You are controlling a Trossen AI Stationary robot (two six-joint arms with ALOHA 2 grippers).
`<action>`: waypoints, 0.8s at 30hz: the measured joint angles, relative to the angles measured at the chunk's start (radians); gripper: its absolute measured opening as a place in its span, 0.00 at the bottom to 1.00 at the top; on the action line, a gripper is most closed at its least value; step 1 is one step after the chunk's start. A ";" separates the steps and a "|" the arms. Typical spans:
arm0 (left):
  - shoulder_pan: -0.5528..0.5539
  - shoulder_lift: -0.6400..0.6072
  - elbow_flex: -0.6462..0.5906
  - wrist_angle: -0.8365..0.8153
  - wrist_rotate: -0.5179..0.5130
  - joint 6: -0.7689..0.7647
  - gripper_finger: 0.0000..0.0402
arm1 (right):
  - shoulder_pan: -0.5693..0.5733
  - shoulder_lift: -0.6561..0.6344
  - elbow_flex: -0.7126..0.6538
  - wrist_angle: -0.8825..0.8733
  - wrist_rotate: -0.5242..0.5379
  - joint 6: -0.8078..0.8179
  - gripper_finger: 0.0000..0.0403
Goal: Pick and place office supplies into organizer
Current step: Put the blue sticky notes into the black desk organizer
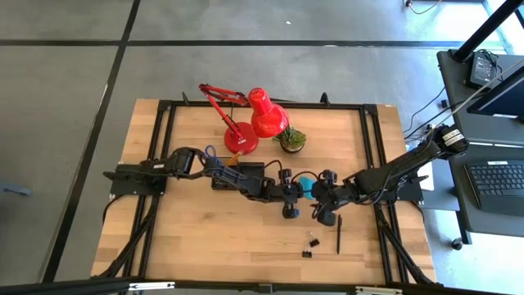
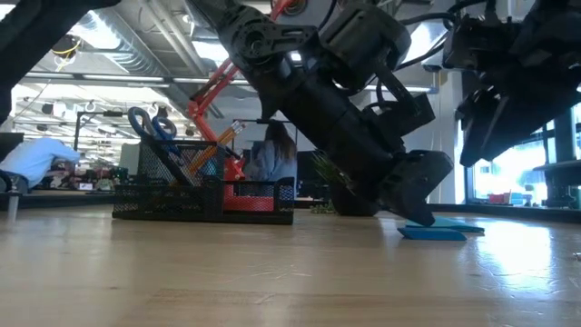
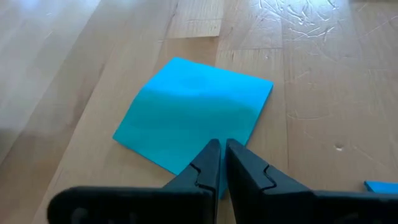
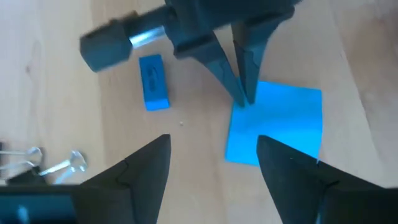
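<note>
I'm pinching the flat blue square note pad's (image 3: 196,118) edge with my left pincer (image 3: 222,163); right pincer (image 4: 211,158) is hanging wide just beside.

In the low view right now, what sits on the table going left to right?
Organizer holding blue-handled scissors and orange pencils → left gripper, shut at the note pad's edge → blue note pad.

No text, label, brand, number or sign is showing legibly anywhere. The marking on the small blue eraser (image 4: 153,81) is appearing too blurred to read.
</note>
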 joint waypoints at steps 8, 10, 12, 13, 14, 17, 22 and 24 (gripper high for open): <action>0.007 0.000 0.000 -0.001 0.035 0.000 0.05 | 0.000 0.046 0.000 -0.054 0.044 -0.110 0.60; 0.009 0.000 0.000 -0.002 0.036 -0.002 0.05 | 0.000 0.083 0.000 -0.051 0.045 -0.148 0.60; 0.010 0.000 0.000 -0.003 0.038 -0.006 0.05 | 0.000 0.124 0.000 -0.047 0.044 -0.157 0.60; 0.010 0.000 0.000 -0.003 0.041 -0.006 0.05 | 0.000 0.144 0.000 -0.045 0.044 -0.156 0.60; 0.010 0.000 0.000 -0.003 0.047 -0.006 0.05 | 0.000 0.163 0.000 -0.041 0.044 -0.153 0.60; 0.011 0.000 0.000 -0.004 0.056 -0.007 0.05 | 0.000 0.217 0.000 -0.010 0.044 -0.151 0.60; 0.011 0.000 0.000 -0.007 0.055 -0.008 0.05 | 0.002 0.278 0.003 0.038 0.068 -0.150 0.60; 0.011 0.000 0.000 -0.007 0.055 -0.008 0.05 | 0.010 0.291 0.003 0.039 0.108 -0.125 0.60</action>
